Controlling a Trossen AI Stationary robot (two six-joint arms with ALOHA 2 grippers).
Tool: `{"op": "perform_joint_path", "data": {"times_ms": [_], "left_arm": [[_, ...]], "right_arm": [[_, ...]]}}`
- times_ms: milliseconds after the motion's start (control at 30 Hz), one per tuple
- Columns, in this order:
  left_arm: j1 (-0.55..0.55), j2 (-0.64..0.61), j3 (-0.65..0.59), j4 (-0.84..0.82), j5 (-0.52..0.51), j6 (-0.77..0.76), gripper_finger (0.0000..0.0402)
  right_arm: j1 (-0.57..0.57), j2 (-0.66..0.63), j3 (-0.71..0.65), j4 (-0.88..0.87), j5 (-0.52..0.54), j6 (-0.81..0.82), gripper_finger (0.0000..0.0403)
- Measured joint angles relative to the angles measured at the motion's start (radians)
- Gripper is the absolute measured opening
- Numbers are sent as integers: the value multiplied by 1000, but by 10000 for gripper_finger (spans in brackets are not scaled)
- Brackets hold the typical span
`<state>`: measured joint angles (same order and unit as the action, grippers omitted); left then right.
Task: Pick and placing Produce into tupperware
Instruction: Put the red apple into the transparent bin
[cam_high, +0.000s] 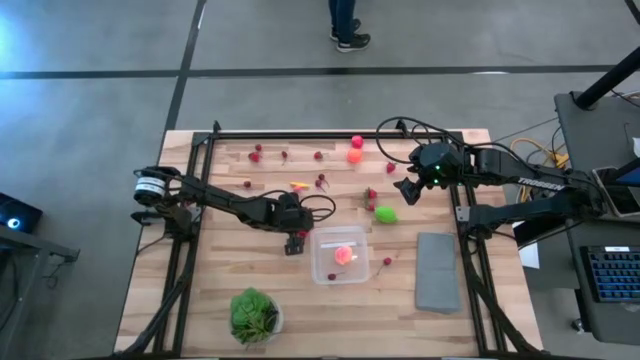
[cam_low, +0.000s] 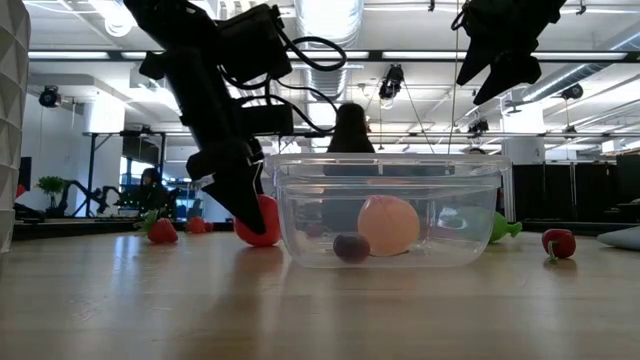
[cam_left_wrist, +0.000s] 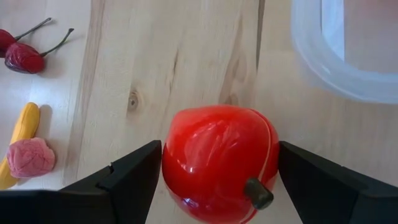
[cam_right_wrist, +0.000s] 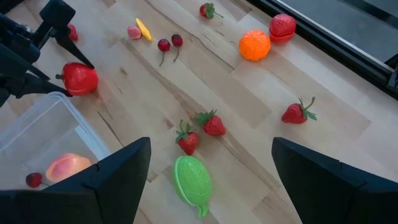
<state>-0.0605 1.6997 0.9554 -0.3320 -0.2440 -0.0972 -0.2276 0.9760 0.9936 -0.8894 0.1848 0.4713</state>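
The tupperware (cam_high: 340, 256) is a clear container near the table's middle. It holds a peach-coloured piece (cam_low: 388, 224) and a small dark berry (cam_low: 351, 246). My left gripper (cam_high: 296, 244) stands just beside its left wall, closing on a shiny red apple-like toy (cam_left_wrist: 214, 163). My right gripper (cam_high: 406, 190) hangs open above the table, over two strawberries (cam_right_wrist: 200, 130) and a lime-green fruit (cam_right_wrist: 192, 179). An orange (cam_right_wrist: 255, 45), cherries (cam_right_wrist: 170, 43) and other berries lie scattered on the far half of the table. My left gripper has the red toy between its two fingers, one on each side (cam_left_wrist: 169, 165). The fingers (cam_low: 238, 185) slant down from above and from the table's left. The toy's dark stem (cam_left_wrist: 257, 193) points toward the wrist. The toy rests on the wood.
A flat grey slab (cam_high: 437, 270) lies right of the tupperware. A leafy plant in a white bowl (cam_high: 254, 313) stands near the front edge. Black frame rails (cam_high: 330, 134) run along the table's far side and both flanks. A person's feet (cam_high: 350, 38) show beyond the table.
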Motion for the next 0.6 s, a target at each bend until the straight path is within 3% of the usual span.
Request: {"op": "perform_joint_path", "data": {"times_ms": [267, 600], "left_arm": [[0, 0, 0, 0, -1, 0, 261], [0, 0, 0, -2, -28, -1, 257]], "right_arm": [[0, 0, 0, 0, 0, 0, 327], [0, 0, 0, 0, 0, 0, 327]]}}
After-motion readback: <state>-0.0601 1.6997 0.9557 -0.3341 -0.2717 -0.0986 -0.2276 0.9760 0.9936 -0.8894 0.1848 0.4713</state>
